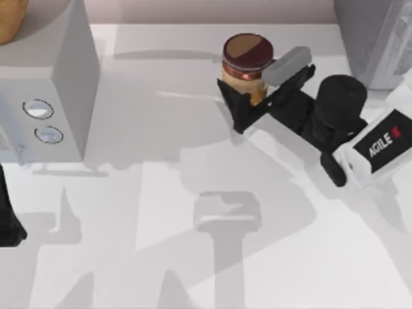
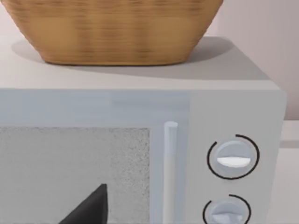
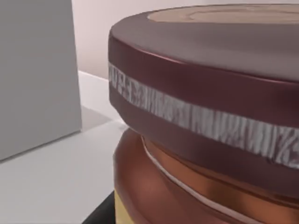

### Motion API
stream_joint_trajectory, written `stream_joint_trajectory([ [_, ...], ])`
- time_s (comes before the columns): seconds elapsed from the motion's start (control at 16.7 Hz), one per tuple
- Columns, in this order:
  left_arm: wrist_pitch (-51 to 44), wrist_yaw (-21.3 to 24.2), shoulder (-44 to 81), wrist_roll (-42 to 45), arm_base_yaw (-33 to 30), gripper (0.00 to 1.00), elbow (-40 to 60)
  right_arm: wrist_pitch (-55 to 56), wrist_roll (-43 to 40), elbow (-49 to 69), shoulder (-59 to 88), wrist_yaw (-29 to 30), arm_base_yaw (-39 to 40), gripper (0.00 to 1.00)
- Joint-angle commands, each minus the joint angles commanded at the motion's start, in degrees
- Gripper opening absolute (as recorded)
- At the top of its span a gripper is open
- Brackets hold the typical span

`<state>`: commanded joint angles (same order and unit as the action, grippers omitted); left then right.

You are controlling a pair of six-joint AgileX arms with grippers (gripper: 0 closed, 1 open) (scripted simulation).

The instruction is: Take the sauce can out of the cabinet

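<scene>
The sauce can, with a maroon-brown top and orange label, is in the air above the back middle of the table, left of the cabinet, a dark grey speckled box in the far right corner. My right gripper reaches in from the right and is open around the can, one dark finger on its near side and a grey one on its right. The can looms very close in the right wrist view. My left arm is parked at the left edge.
A pale grey box with two round dials stands at the back left, a woven basket on top of it. Its door and dials face the left wrist camera. Its side wall rises beyond the can.
</scene>
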<state>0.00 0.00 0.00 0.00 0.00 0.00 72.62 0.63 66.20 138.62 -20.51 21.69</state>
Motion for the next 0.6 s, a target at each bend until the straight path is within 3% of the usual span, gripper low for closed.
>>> stream_joint_trajectory([
  [0.6,0.0,0.0,0.0,0.0,0.0,1.0,0.0,0.0,0.0,0.0,0.0,0.0,0.0,0.98],
])
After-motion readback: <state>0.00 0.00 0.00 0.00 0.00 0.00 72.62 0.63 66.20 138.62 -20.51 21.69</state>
